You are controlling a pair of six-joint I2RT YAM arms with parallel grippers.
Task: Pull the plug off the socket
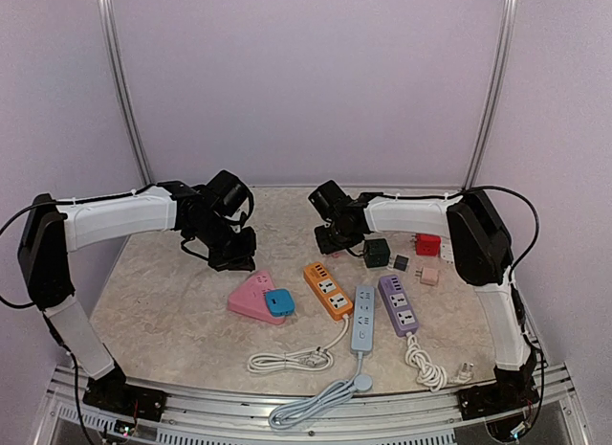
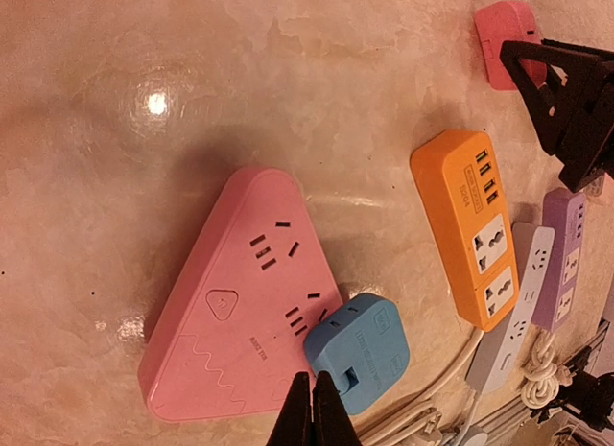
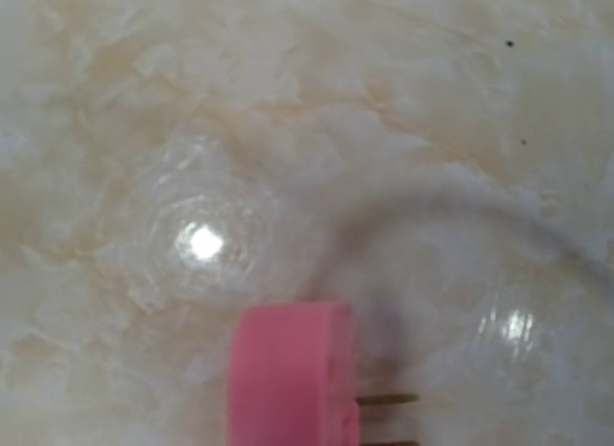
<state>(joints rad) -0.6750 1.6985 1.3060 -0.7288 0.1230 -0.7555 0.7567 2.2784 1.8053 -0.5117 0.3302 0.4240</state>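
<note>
One pink triangular socket (image 1: 251,296) lies on the worktop (image 1: 163,311), and one blue plug (image 1: 279,302) is seated in its near right corner, not pulled off. Three strips are counted to the right of the socket: orange (image 1: 328,290), grey (image 1: 363,319) and purple (image 1: 398,304). Farther right of the socket four small adapters are grouped: green (image 1: 376,252), dark (image 1: 401,263), red (image 1: 427,244) and pale pink (image 1: 429,275). The left fingers (image 2: 297,422) are placed just behind the socket in the top view. Only the left wrist view shows them pressed together with nothing between them, their tips over the seam where plug meets socket. The right fingers (image 1: 330,240) are held behind and to the right of the socket, and they stand partly open. Only the right wrist view shows one pink piece (image 3: 288,379) with two prongs (image 3: 389,400). No fingers appear there, so whether it is gripped cannot be told.
</note>
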